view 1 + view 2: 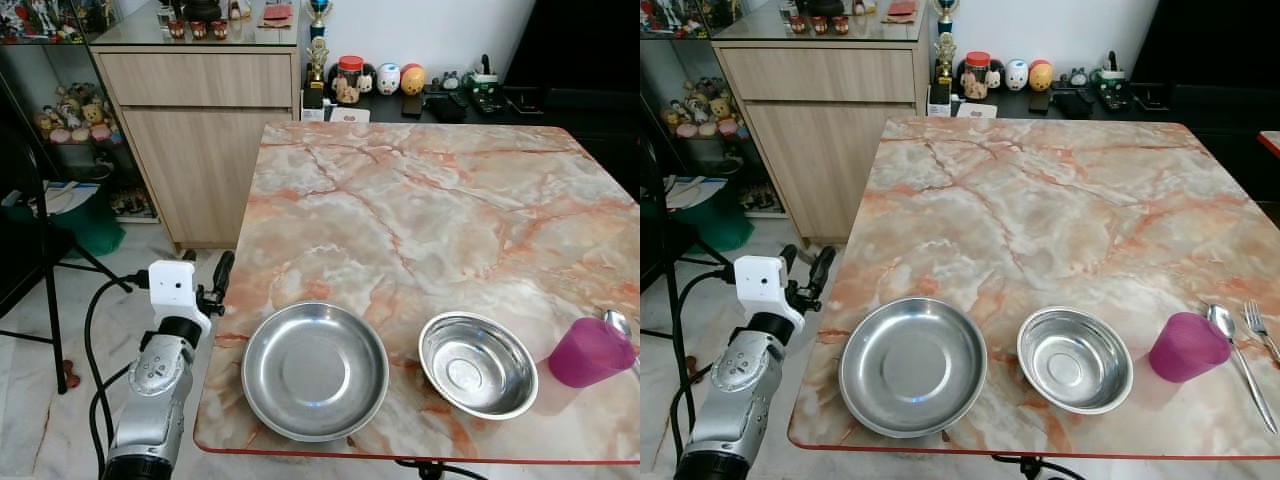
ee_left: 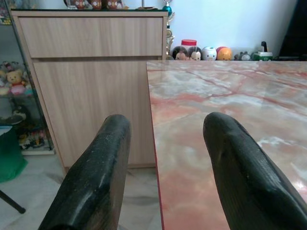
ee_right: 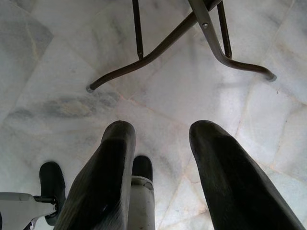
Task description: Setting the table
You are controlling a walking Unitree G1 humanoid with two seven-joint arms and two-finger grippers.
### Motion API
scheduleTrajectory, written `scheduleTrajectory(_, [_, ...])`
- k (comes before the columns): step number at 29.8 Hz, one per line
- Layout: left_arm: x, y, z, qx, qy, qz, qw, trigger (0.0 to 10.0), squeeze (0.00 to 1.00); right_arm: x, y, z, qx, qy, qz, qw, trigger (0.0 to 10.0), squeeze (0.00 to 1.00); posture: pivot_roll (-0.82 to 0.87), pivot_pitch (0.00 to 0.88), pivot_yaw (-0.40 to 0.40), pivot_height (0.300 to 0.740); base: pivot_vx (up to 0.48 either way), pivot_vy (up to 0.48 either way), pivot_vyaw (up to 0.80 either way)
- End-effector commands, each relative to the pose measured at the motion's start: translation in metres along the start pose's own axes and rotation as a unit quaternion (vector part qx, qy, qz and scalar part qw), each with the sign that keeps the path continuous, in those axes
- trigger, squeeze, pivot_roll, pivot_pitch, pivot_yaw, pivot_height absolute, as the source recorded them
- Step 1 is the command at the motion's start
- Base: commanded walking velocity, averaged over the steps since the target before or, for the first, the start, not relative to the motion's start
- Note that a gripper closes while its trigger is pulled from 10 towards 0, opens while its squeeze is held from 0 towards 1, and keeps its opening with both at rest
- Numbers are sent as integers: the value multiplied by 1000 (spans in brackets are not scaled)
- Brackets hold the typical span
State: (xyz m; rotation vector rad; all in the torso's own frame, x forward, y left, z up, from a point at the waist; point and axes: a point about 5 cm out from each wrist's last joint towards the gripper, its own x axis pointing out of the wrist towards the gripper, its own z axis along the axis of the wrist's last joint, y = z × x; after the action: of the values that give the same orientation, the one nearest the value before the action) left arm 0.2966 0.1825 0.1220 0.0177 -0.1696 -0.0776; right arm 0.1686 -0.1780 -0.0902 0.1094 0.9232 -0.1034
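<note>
A shallow steel plate (image 1: 315, 370) lies at the near edge of the marble table (image 1: 420, 190). Just right of it stands a steel bowl (image 1: 477, 363), then a pink cup (image 1: 590, 352). Right of the cup lie a spoon (image 1: 1232, 352) and a fork (image 1: 1262, 330). My left gripper (image 1: 805, 265) is raised beside the table's left edge, level with the plate; it is open and empty. In the left wrist view its fingers (image 2: 98, 177) point along the table edge. My right gripper (image 3: 160, 143) hangs over the floor, open, holding nothing.
A wooden cabinet (image 1: 200, 130) stands beyond the table's far left corner, with a glass shelf of toys (image 1: 75, 115) and a green bin (image 1: 90, 220) further left. A dark sideboard with figurines (image 1: 400, 85) runs behind the table. Metal table legs (image 3: 192, 33) cross the marble floor.
</note>
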Motion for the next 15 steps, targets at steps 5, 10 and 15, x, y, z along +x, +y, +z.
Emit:
scheduleTrajectory(5, [2,-2,1,-5,-4,-5,1000,10000,0,0,-2,-1,4,2,-2,1000,10000,0,58,0,-32,740,0,0,0])
scheduleTrajectory(10, [2,-2,2,-8,-7,-4,1000,10000,0,0,-2,-1,5,2,-3,1000,10000,0,60,0,-32,740,0,0,0])
scheduleTrajectory(15, [2,-2,2,-10,-9,-3,1000,10000,0,0,-2,0,5,1,-3,1000,10000,0,60,0,-32,740,-52,0,0])
